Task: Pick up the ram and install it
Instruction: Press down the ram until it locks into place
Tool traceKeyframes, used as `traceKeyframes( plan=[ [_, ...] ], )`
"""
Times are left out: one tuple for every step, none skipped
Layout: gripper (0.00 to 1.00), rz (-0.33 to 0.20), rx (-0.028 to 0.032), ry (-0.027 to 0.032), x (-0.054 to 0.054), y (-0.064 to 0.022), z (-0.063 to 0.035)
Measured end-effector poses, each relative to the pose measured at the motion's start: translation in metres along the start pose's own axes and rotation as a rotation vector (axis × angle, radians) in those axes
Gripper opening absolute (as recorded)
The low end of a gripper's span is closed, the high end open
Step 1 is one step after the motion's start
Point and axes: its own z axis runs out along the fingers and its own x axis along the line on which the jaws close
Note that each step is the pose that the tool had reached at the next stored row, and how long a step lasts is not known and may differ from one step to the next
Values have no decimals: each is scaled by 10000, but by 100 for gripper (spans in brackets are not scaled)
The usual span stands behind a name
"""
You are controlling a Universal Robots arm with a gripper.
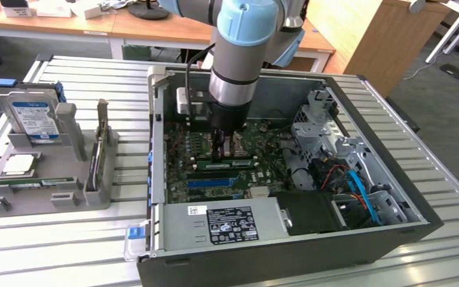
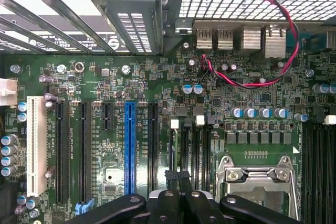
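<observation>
**Closed gripper low over the motherboard**

The gripper hangs inside the open computer case, fingers pressed together on the ram's top edge, just above the motherboard. Directly under it, the ram lies seated in a slot. Farther off, the grey tray holds the hard drive.

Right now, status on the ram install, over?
Gripper shut, low inside the case. Ram right under its tips, at the slots; held or not, unclear. Nothing blocking seen.
</observation>
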Motion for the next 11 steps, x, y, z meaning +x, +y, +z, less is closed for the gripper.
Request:
traceKeyframes(
  plan=[
    [11,0,0,0,0,0,0],
    [11,0,0,0,0,0,0],
    [11,0,0,0,0,0,1],
    [11,0,-1,-1,0,0,5],
    [11,-1,-1,2,0,0,6],
    [11,0,-1,2,0,0,7],
    [11,0,-1,2,0,0,7],
    [11,0,-1,1,0,0,7],
    [11,0,0,0,0,0,8],
    [11,0,0,0,0,0,8],
    [11,0,1,-1,0,0,8]
  ],
)
